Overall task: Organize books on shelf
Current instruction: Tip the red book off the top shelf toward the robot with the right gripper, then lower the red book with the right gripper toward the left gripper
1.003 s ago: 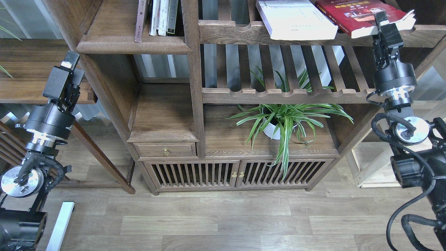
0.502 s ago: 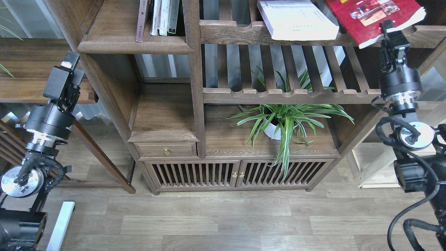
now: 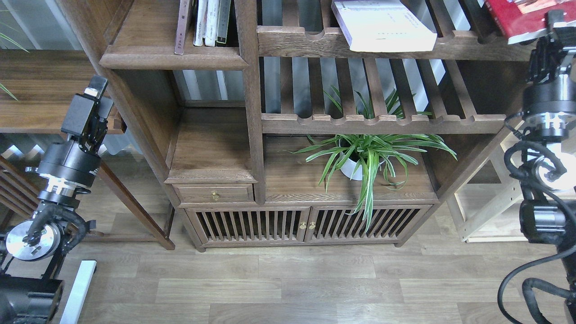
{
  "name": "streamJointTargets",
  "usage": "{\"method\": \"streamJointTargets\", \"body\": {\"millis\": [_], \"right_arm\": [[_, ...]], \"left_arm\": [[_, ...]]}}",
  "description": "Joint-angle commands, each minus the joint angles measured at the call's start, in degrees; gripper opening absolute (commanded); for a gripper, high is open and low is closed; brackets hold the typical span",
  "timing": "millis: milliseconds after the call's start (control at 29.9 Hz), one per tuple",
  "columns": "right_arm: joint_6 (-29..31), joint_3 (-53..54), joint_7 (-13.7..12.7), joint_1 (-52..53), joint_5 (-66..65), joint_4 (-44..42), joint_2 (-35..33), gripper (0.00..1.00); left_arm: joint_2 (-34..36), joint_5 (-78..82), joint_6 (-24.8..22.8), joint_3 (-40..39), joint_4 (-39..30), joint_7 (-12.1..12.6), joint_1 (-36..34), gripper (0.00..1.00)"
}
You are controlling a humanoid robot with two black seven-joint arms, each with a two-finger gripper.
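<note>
My right gripper is shut on the lower edge of the red book, which is held tilted at the top right corner, off the slatted shelf. The thick white-lavender paperback lies flat on that slatted shelf. A maroon-brown book stands on the solid walnut shelf at the upper left. My left gripper hovers left of the cabinet, below that shelf, holding nothing I can see; its fingers cannot be told apart.
Thin white-spined and black-spined books stand beside the maroon one. A potted spider plant sits under the lower slatted rail. A dark side table is behind my left arm. A lighter wooden rack stands at the right.
My right gripper has risen and swung to the right, carrying the red book off the slatted shelf toward the top right corner. The left arm shifted slightly.
</note>
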Motion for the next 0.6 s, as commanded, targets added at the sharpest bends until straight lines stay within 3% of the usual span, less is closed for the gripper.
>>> {"method": "streamJointTargets", "body": {"millis": [0,568], "right_arm": [[0.00,0.19,0.06,-1.11,0.40,0.37,-0.05,0.08],[0.00,0.54,1.38,-14.12,1.63,0.29,1.09,0.08]], "left_arm": [[-0.02,0.00,0.00,0.02,0.33,0.01,0.26,0.99],[-0.72,-2.20,0.00,0.20,3.49,0.18,0.62,0.99]]}}
